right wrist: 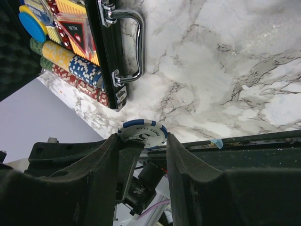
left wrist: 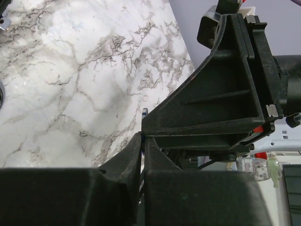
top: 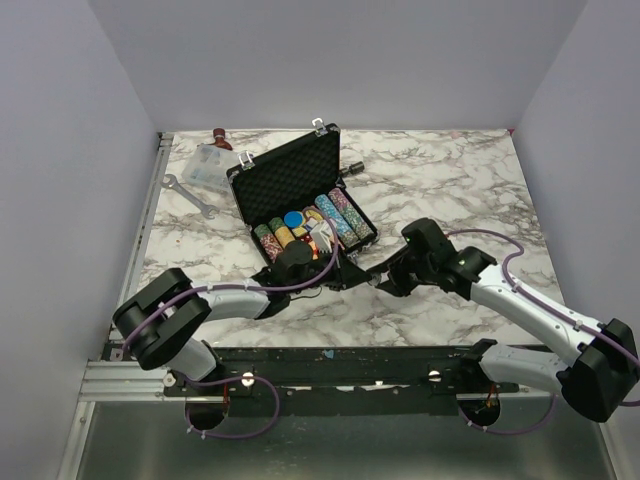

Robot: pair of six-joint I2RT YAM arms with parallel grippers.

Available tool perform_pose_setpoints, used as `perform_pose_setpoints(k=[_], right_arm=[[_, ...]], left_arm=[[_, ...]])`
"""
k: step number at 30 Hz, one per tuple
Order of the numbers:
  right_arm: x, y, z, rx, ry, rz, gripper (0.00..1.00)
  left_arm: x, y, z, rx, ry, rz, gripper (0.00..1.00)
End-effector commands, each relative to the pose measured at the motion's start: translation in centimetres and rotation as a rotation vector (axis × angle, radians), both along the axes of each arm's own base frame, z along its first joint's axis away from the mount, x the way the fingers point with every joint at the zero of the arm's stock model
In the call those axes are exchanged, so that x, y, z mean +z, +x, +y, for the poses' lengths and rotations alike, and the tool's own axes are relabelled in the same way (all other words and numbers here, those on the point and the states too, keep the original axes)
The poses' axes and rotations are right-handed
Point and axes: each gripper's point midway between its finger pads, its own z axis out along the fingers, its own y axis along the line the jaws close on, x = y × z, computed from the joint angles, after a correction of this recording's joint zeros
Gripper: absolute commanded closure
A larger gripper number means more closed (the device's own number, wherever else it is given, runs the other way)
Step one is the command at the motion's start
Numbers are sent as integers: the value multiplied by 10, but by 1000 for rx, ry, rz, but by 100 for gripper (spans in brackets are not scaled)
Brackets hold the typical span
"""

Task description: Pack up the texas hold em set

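Holding now: your right gripper (right wrist: 142, 139) is clamped across the width of one white-and-blue chip (right wrist: 142, 133), both fingers touching its rim
Left side: your left gripper (left wrist: 142, 139) has its fingers together at the tips with a thin blue sliver between them; I judge that to be the same chip pinched edge-on, though the view is too tight to be sure
Step in hand: it looks like a pass of the chip between your two arms, just in front of the case
Case: the briefcase (top: 300, 190) lies open on the surface (top: 450, 180), its lid (top: 280, 170) standing up on the far side and its handle (right wrist: 131, 44) side turned toward the arms
Which way: from the chip, the open compartments lie beyond and to your left, close by, with the handle wall in between
Long axis: the case runs across the surface on a slant, right end farther from you; the chip rows (right wrist: 70, 59) run crosswise, from handle wall to hinge
Nearer arm: the left, its wrist just beside the handle wall; the right stands off to the right
Counts: one briefcase, one handle, two latches (right wrist: 117, 80) beside it, one loose chip, one blue disc (right wrist: 32, 26), red-yellow card boxes (right wrist: 75, 30) numbering at least one and perhaps two, and several chip rows I cannot count exactly
Off to the left: one wrench (top: 190, 195) and one clear box (top: 205, 165), apart from the case
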Motion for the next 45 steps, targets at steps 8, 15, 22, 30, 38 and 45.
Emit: perform_pose_setpoints(k=[8, 15, 22, 30, 38, 45], right_arm=[[-4, -2, -7, 28, -39, -35, 0], [1, 2, -27, 2, -134, -89, 0], [0, -3, -51, -55, -199, -107, 0], [5, -10, -63, -87, -202, -121, 0], [-1, -15, -70, -132, -197, -104, 0], [-9, -13, -62, -115, -188, -80, 0]], left_arm=[[0, 2, 14, -38, 182, -168, 100], [-11, 0, 58, -186, 551, -267, 100], [-7, 22, 123, -314, 991, -315, 100], [-34, 63, 155, -358, 1345, -305, 100], [-47, 68, 161, -311, 1362, -360, 100], [-54, 64, 155, -346, 1339, -340, 100]])
